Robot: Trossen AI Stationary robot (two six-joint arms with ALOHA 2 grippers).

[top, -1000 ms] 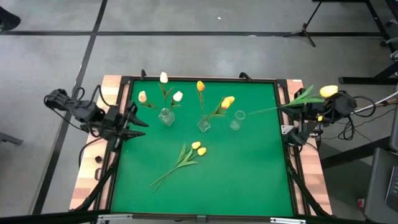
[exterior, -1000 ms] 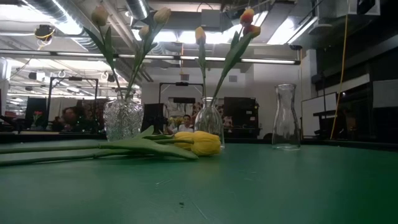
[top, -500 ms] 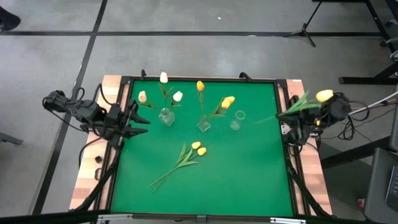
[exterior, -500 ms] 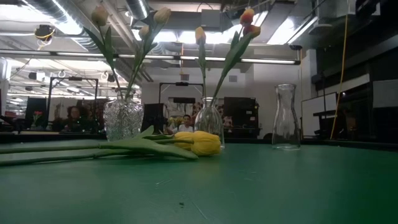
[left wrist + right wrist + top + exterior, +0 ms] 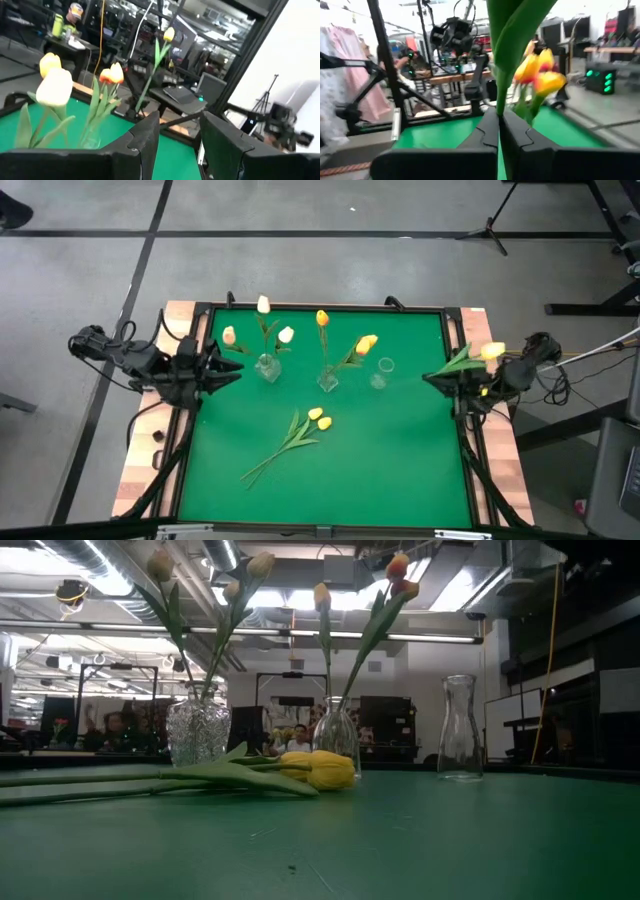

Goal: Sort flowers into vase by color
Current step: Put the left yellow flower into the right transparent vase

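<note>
yellow tulip (image 5: 491,351) clamped by stem in closed right fingers (image 5: 447,378) at right bench (image 5: 400,470) edge. left fingers (image 5: 232,371) parted, empty, at left edge. two yellow tulips (image 5: 318,418) lain mid-bench.

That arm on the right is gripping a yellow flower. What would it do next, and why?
Probably swing it in over the empty glass bottle. The right tool is shut on the yellow flower at the table's edge, and that bottle holds no flowers.

Matt green table mat (image 5: 380,450); clear glass vases (image 5: 459,730).
</note>
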